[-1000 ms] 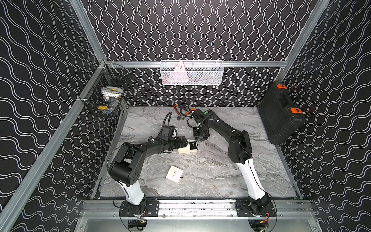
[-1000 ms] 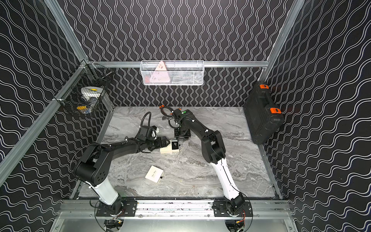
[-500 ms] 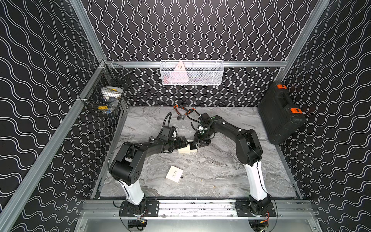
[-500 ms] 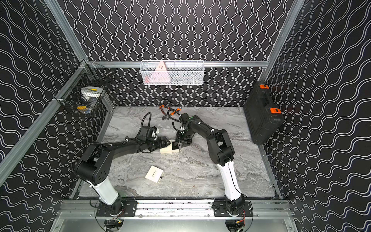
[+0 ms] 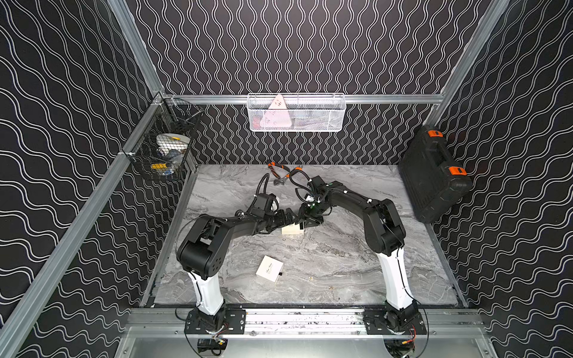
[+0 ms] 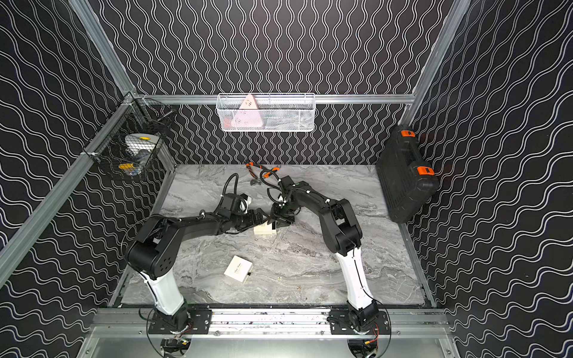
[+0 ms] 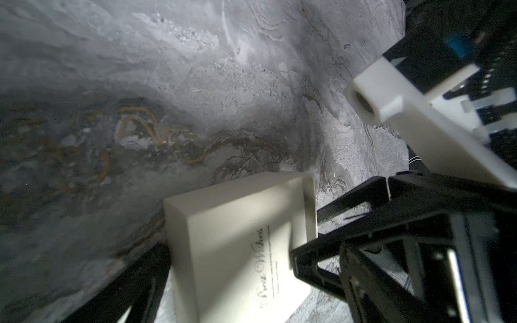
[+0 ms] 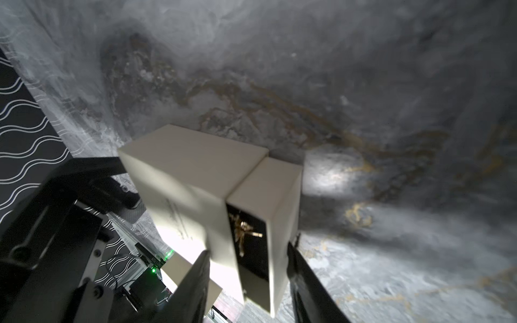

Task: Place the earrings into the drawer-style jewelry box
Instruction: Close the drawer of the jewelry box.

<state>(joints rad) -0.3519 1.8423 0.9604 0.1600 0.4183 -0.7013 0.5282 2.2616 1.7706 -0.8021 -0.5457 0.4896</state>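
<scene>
The cream jewelry box (image 5: 291,231) (image 6: 263,230) lies mid-table, its drawer (image 8: 279,195) pulled partway out of the sleeve (image 7: 232,237). Gold earrings (image 8: 243,232) glint on the drawer's dark lining. My left gripper (image 5: 288,220) (image 7: 229,254) is open wide, a finger on each side of the sleeve. My right gripper (image 5: 311,218) (image 8: 247,250) hangs over the drawer end with its jaws partly apart. One finger (image 8: 299,279) is by the drawer front, the other finger (image 8: 195,279) over the sleeve's edge. This view is blurred, and no firm hold shows.
A second, closed cream box (image 5: 269,269) with a black tab lies nearer the front. Orange-handled pliers (image 5: 280,173) lie at the back. A black case (image 5: 434,173) leans on the right wall. A white wire basket (image 5: 296,113) and a black mesh basket (image 5: 164,155) hang on the walls.
My right gripper has come forward and down from behind the box to its drawer end, the arm's elbow swinging right. The left arm has moved a little right, and the box's sleeve has slid right over the drawer.
</scene>
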